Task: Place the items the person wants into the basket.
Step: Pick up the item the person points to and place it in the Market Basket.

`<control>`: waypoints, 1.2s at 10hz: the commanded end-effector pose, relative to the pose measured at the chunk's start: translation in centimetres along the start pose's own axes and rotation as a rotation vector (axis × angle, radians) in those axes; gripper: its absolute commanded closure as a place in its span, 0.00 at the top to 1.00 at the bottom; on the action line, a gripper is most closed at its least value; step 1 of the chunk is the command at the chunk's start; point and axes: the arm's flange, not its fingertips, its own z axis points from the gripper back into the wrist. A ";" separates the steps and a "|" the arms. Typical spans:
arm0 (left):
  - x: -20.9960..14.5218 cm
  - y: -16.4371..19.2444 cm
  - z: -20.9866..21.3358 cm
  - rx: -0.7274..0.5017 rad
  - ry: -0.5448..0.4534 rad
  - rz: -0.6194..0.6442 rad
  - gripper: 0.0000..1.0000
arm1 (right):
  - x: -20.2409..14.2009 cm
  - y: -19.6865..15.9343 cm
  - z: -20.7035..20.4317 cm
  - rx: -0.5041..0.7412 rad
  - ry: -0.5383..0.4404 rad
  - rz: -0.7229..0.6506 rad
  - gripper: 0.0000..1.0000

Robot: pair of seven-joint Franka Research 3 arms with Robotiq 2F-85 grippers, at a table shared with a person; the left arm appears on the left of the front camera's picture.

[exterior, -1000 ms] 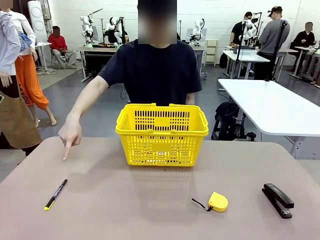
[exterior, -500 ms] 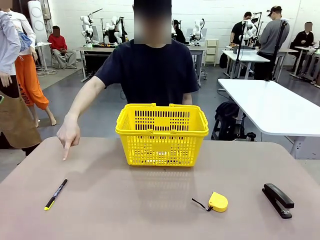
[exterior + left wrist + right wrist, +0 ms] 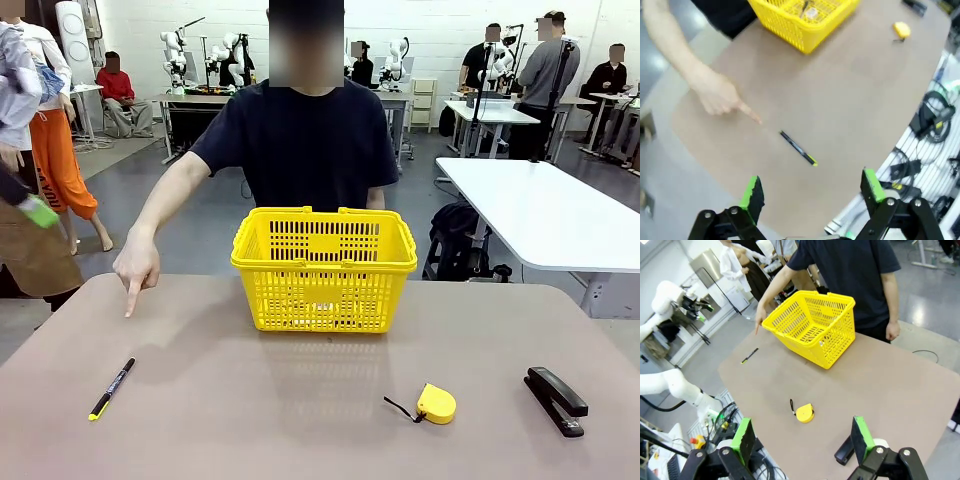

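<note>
Front view, hand (image 3: 138, 268) pointing, pen (image 3: 111, 389) nearby

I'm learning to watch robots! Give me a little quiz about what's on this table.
1. True or false: the person's hand points down at the table on the same side as the pen.
2. How many loose things lie on the table outside the basket?
3. Which lies closest to the stapler? A. pen B. tape measure C. basket

Key: 1 true; 2 three; 3 B.
</note>
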 end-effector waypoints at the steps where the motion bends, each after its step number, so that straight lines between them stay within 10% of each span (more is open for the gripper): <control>1: 3.7 -4.4 -3.6 -0.064 0.270 0.238 1.00 | 0.2 0.0 0.0 0.017 -0.032 0.013 1.00; 4: 5.0 -6.4 -9.3 0.059 0.419 0.314 1.00 | 0.2 0.0 0.0 0.017 -0.032 0.013 1.00; 8: 3.3 -4.2 -10.8 0.173 0.296 0.349 1.00 | 0.2 0.0 0.0 0.017 -0.032 0.013 1.00; 12: 4.6 -5.1 -11.3 0.098 0.408 0.343 1.00 | 0.2 0.0 0.0 0.017 -0.032 0.013 1.00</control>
